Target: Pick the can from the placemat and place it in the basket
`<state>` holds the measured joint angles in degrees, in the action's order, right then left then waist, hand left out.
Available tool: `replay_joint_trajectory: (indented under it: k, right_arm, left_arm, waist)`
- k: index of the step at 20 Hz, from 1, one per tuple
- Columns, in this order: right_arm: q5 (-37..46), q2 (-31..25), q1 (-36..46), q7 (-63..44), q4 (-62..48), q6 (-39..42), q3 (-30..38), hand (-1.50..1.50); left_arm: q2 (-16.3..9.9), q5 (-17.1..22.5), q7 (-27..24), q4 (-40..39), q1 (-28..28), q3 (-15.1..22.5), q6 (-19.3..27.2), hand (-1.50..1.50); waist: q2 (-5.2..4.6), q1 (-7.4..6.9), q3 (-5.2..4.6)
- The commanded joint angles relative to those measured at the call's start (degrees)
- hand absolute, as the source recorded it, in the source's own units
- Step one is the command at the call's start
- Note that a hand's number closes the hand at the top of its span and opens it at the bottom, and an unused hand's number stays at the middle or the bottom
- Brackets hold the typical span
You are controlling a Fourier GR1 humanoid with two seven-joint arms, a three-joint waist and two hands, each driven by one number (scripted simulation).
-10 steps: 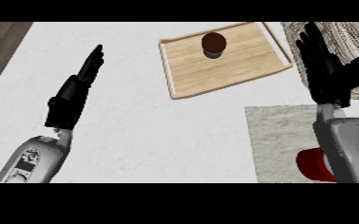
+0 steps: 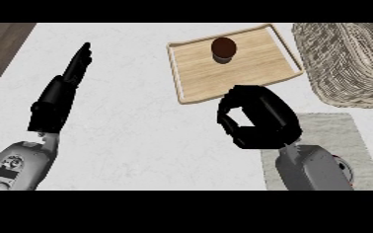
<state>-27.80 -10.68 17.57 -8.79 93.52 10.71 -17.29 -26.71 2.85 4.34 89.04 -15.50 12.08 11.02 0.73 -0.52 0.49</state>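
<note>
1. Right hand (image 2: 256, 117) sits near centre of view, just off the placemat's 9 o'clock edge. Fingers clenched, bare bench (image 2: 146, 128) showing through the curl, so it grasps nothing.
2. Can (image 2: 348, 172) only a red sliver at 4 o'clock, on the placemat (image 2: 329, 128), mostly hidden behind the right forearm. Upright or tipped: cannot tell.
3. Basket (image 2: 339, 59) at 2 o'clock, beyond the placemat's 12 o'clock edge. Wooden tray (image 2: 193, 74) at 12 o'clock, carrying 1 dark brown cup (image 2: 223, 49).
4. Left hand (image 2: 69, 81) at 9 o'clock, fingers straight, resting.
5. Risk 1: the forearm lies over or just beside the can. Any sideways sweep could knock it over or roll it off the placemat.
6. Risk 2: the hand is past the can, toward 11 o'clock. It must draw back toward 5 o'clock and unclench first. Closing in clenched would shove the can.
7. Risk 3: the hand is near the tray's 6 o'clock rim. A drift toward 12 o'clock could nudge the tray or lead to grabbing the cup.
8. Risk 4: on the carry toward 1 o'clock, a low can could catch the basket's wall.
</note>
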Motion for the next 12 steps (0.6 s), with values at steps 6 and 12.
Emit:
replay_joint_trajectory:
  k: [6,12]
  right_arm:
    - [9.42,-10.87,-13.19,-6.06,35.0,1.54,-8.84,-1.5]
    - [18.51,-28.43,-1.47,-16.71,39.99,7.67,4.13,-1.5]
  left_arm:
    - [-2.17,1.73,-4.45,-0.72,5.85,-4.15,-1.04,0.0]
    - [-2.71,2.53,-5.6,-0.34,6.28,-4.75,-2.35,0.0]
  waist:
    - [0.65,3.56,-0.65]
    - [0.42,2.7,-0.86]
